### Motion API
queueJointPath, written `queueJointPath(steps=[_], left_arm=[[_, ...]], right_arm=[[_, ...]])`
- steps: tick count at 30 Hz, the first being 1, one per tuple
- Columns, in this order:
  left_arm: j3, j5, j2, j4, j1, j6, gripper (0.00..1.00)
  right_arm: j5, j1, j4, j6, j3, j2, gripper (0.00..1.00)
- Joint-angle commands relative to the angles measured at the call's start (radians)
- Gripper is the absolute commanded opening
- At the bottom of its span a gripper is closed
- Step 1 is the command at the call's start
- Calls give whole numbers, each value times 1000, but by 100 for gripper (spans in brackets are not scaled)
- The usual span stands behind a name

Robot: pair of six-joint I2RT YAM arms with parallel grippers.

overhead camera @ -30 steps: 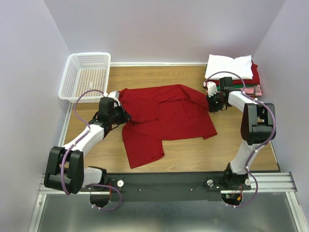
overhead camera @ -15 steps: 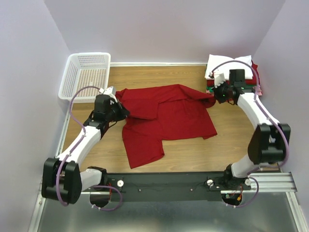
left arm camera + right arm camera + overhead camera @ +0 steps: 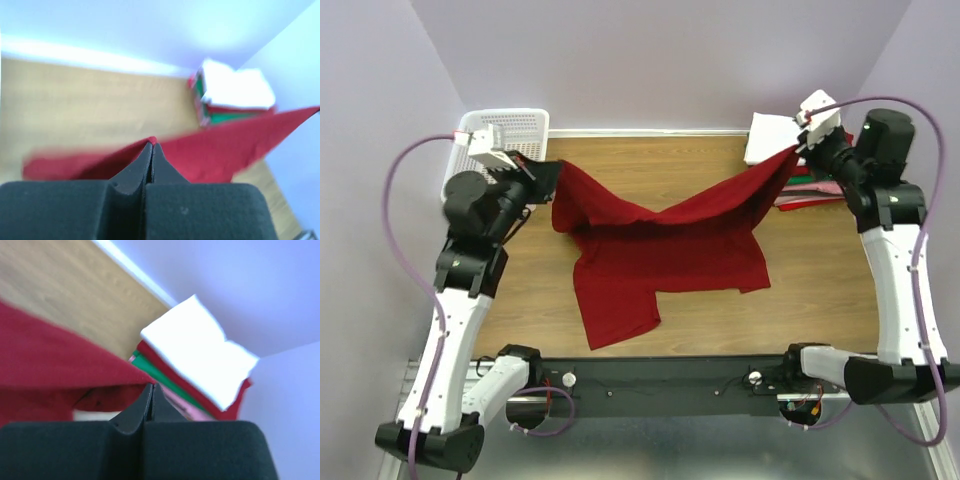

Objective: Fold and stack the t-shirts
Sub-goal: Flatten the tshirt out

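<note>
A large dark red t-shirt (image 3: pixel 660 250) hangs stretched between my two grippers, its top edge lifted off the table and its lower part still lying on the wood. My left gripper (image 3: pixel 548 178) is shut on the shirt's left corner (image 3: pixel 151 141). My right gripper (image 3: pixel 796 152) is shut on the right corner (image 3: pixel 142 377). Behind the right gripper sits a stack of folded t-shirts (image 3: pixel 772 135): white on top (image 3: pixel 195 347), then dark red, green (image 3: pixel 160 375) and pink. The same stack (image 3: pixel 232 95) shows across the table in the left wrist view.
A white mesh basket (image 3: pixel 510 130) stands at the back left corner, just behind my left gripper. Lilac walls close the table on three sides. The wooden table (image 3: pixel 660 160) shows bare behind the shirt. A black rail (image 3: pixel 660 380) carries the arm bases along the near edge.
Both arms have risen and swung outward, pulling the red shirt's top edge up off the table and taut between them. The right gripper closed on its corner a second ago.
</note>
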Motion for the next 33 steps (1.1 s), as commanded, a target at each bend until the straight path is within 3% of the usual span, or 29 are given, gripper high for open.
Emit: queueJointPath(steps=[1, 9, 18, 25, 33], left_arm=[[144, -31, -75, 2, 5, -15, 0], [432, -90, -144, 82, 5, -59, 0], [628, -96, -172, 251, 5, -133, 0], [777, -122, -161, 294, 6, -141, 0], [742, -190, -103, 318, 6, -122, 0]], right_arm=[[-20, -6, -49, -20, 128, -69, 0], [-7, -6, -51, 4, 399, -109, 0], [52, -6, -29, 84, 864, -71, 0], [73, -6, 78, 123, 955, -97, 0], [109, -8, 126, 116, 903, -53, 0]])
